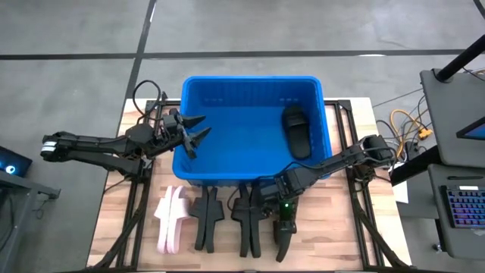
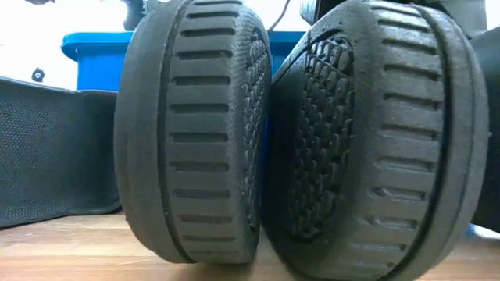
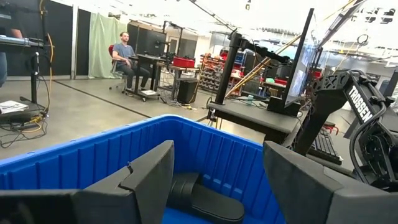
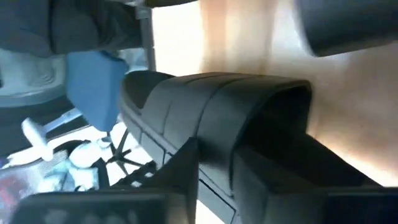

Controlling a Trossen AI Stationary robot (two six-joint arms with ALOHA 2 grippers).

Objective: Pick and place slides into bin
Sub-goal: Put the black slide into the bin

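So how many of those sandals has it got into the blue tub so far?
One black slide already lies inside the bin. The right gripper is down at another black slide on the table in front of the bin; whether it has gripped it is unclear. Four more black slides and a pink pair wait on the table. The left gripper is open over the bin's left wall.

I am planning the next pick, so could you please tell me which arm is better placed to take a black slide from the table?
The right. Its tool is already down at the rightmost black slide in front of the bin, while the left tool hangs open over the bin's left wall.
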